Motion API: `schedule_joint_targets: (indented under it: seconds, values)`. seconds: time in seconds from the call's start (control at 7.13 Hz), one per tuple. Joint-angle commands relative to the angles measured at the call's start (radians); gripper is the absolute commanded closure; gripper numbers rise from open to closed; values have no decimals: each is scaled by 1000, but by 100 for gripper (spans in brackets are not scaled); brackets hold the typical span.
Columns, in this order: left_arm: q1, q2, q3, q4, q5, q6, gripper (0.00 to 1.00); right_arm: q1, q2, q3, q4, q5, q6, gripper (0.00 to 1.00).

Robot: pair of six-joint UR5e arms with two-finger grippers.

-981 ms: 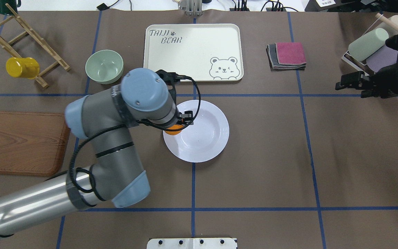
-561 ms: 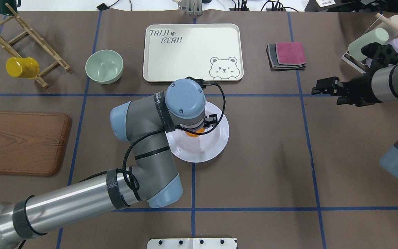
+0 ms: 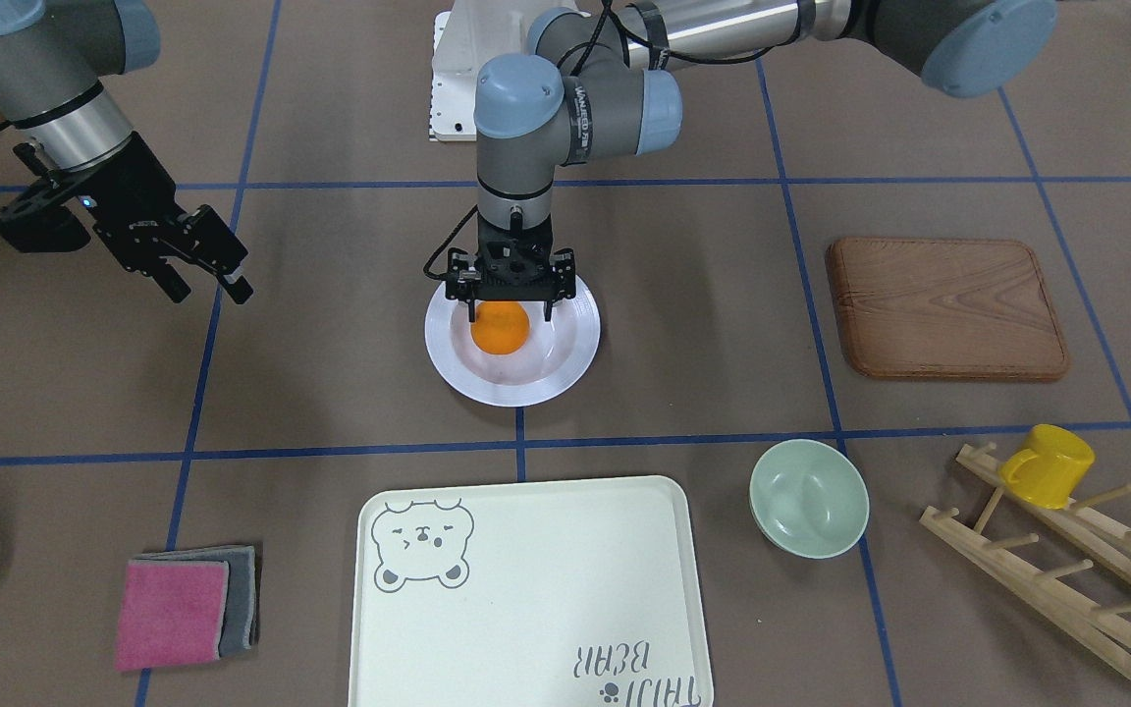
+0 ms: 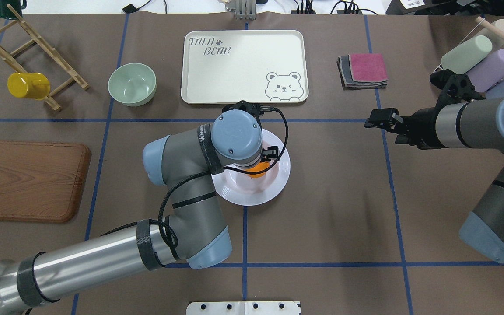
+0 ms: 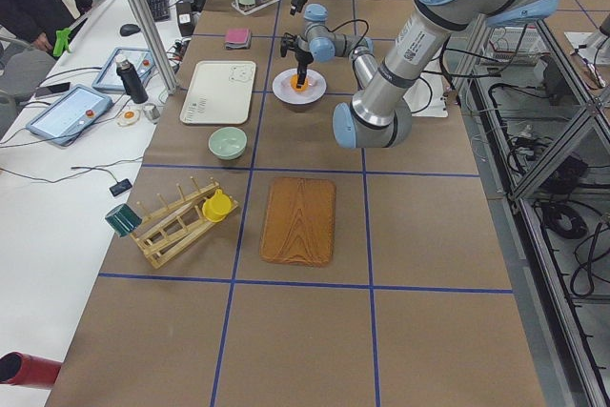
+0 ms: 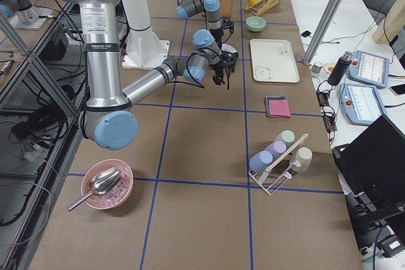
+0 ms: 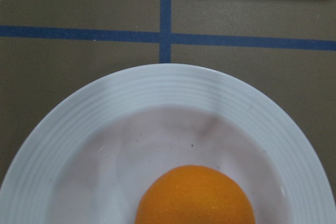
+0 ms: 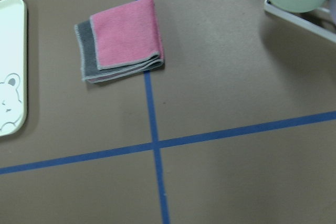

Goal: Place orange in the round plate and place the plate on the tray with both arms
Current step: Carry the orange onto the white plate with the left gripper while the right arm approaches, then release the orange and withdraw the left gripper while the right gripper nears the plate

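The orange [image 3: 499,329] lies in the well of the round white plate [image 3: 511,388] at the table's middle. My left gripper [image 3: 511,312] hangs straight above it. Its fingers stand open, wider than the fruit, one on each side. In the left wrist view the orange [image 7: 195,195] sits low in the plate [image 7: 173,87], with no finger in sight. The cream bear tray [image 4: 243,61] lies just beyond the plate [image 4: 252,197]. My right gripper [image 4: 368,122] hovers open above the table to the plate's right, well apart from it.
A pale-green bowl [image 4: 131,84] stands left of the tray, and folded pink and grey cloths [image 4: 363,70] lie to its right. A wooden board [image 4: 29,181] is at the left. A rack with a yellow mug [image 4: 28,85] is far left, a cup rack [image 4: 475,57] far right.
My left gripper carried the orange from the plate's left rim to over its middle and now stands open around it. My right arm swung in leftward toward the plate.
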Motion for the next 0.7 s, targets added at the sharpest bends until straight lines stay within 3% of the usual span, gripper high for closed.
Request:
schedule_joint_targets:
  seconds: [0.0,0.28,0.56]
  values:
    - [-178,186,-307,218,-204,287,1,-70,11,41,1,-56,148,0]
    - [-382,416,-463,262,-335,622,1,-215,38,64,2,-291,357,0]
    - [-633,614,-482,262,-446,1046,1,-351,81,61,52,-506,541,0]
